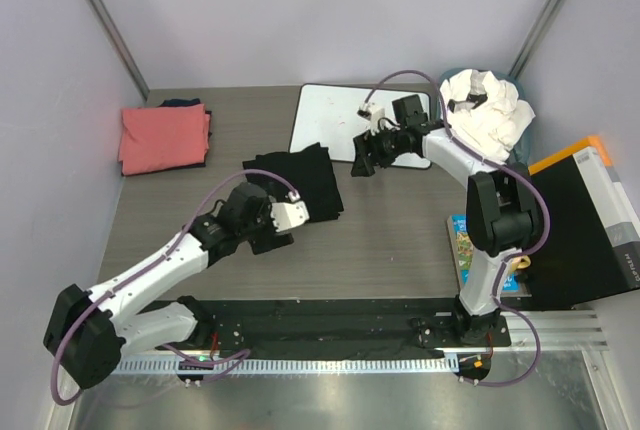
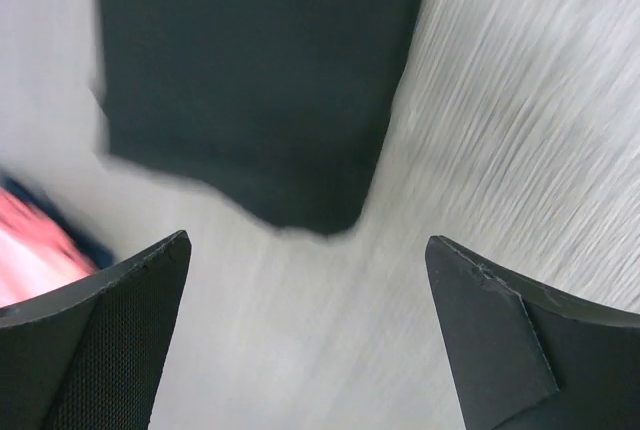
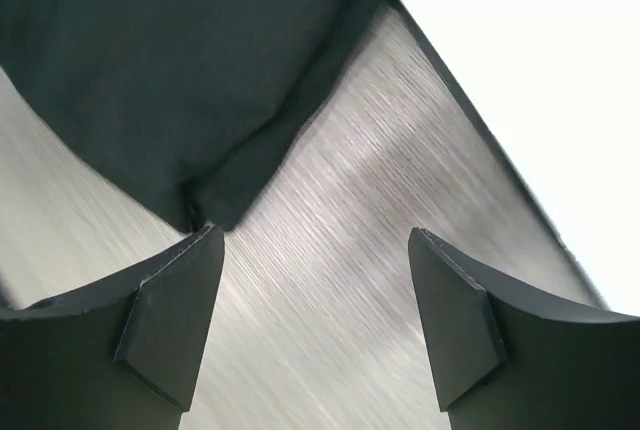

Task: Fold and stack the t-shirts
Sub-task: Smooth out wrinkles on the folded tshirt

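Top view: a folded black cloth t-shirt lies mid-way across the grey wood-grain table. Well to its left and farther back sits a folded coral-pink cloth t-shirt. Well to its right and back is a heap of crumpled white cloth t-shirts. Just behind it lies a flat white rectangular board with black rim. The 2 arms flank the black t-shirt.

Left wrist view, blurred: the left gripper is spread wide with nothing between its fingers. It hovers over bare table just short of the black t-shirt's rounded corner.

Right wrist view: the right gripper is likewise released and empty, near the black t-shirt's opposite folded corner. A strip of table lies between that corner and the board's rim.

The fold looks finished, so carrying it to the coral-pink t-shirt is probably next. Each pincer should come in low and pinch every layer at a folded edge. Both should then lift together so nothing unfolds. The bare table left of the black t-shirt gives open room, while the board behind it crowds the right arm.
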Robot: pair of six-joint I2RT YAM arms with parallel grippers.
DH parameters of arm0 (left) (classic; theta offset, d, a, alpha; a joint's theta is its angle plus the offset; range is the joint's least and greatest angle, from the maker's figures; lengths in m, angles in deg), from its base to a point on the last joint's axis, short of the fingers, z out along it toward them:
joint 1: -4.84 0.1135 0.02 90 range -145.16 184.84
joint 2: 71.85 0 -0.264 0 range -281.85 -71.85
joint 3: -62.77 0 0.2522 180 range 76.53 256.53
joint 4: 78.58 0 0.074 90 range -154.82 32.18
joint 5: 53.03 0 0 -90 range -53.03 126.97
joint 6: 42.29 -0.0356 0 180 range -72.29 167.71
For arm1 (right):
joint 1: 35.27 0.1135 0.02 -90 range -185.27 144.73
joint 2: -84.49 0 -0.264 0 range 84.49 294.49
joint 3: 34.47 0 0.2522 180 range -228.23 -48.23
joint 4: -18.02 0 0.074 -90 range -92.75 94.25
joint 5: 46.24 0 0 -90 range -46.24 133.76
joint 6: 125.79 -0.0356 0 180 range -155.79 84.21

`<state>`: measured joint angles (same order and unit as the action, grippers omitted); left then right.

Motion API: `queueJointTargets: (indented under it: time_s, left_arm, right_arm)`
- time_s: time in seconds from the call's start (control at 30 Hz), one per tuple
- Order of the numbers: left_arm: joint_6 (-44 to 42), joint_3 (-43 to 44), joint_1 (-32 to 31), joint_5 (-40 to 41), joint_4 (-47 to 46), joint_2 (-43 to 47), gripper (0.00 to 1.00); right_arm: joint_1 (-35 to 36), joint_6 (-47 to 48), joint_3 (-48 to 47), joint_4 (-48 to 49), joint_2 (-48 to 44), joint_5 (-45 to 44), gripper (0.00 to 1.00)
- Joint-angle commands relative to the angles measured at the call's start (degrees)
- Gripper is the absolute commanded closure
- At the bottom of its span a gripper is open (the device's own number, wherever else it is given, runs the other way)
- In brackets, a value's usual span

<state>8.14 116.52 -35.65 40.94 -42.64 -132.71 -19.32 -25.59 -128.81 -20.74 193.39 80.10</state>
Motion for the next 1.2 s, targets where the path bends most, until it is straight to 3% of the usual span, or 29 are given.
queueJointTargets:
  time_s: [0.0,0.2,0.23,0.33,0.5,0.67,0.8,0.93,1.17]
  left_arm:
    - [10.12,-0.62,7.87,-5.44,2.35,0.04,0.00]
    - [20.21,5.80,20.61,-16.43,4.63,-4.70,0.00]
    - [21.11,6.41,24.80,-22.89,5.07,-5.31,0.00]
    - [24.27,8.35,31.76,-32.40,6.13,-9.26,0.00]
    - [29.09,11.51,41.87,-45.08,6.13,-19.10,0.05]
    - [32.27,17.22,46.64,-59.58,7.35,-33.96,0.17]
    - [35.43,17.06,47.61,-57.68,0.35,-37.31,0.12]
    - [42.18,14.86,47.61,-53.20,-7.75,-39.24,0.00]
    - [45.72,15.91,46.21,-40.63,-10.40,-39.68,0.00]
  right_arm:
    - [6.79,29.28,-1.26,-9.72,-7.91,-8.73,0.20]
    - [16.12,47.09,6.56,-9.81,-15.56,-17.52,0.18]
    - [18.57,51.37,7.44,-9.38,-16.17,-18.05,0.18]
    - [23.75,58.50,13.23,-6.48,-18.20,-20.25,0.18]
    - [28.79,61.87,15.10,-3.14,-15.75,-22.36,0.17]
    - [31.86,61.96,12.38,-1.55,-11.96,-22.89,0.17]
    - [33.54,61.96,11.41,0.38,-10.21,-22.72,0.17]
    - [34.77,61.70,10.79,2.49,-7.75,-22.45,0.17]
    - [35.65,63.80,9.12,5.56,-3.79,-21.31,0.16]
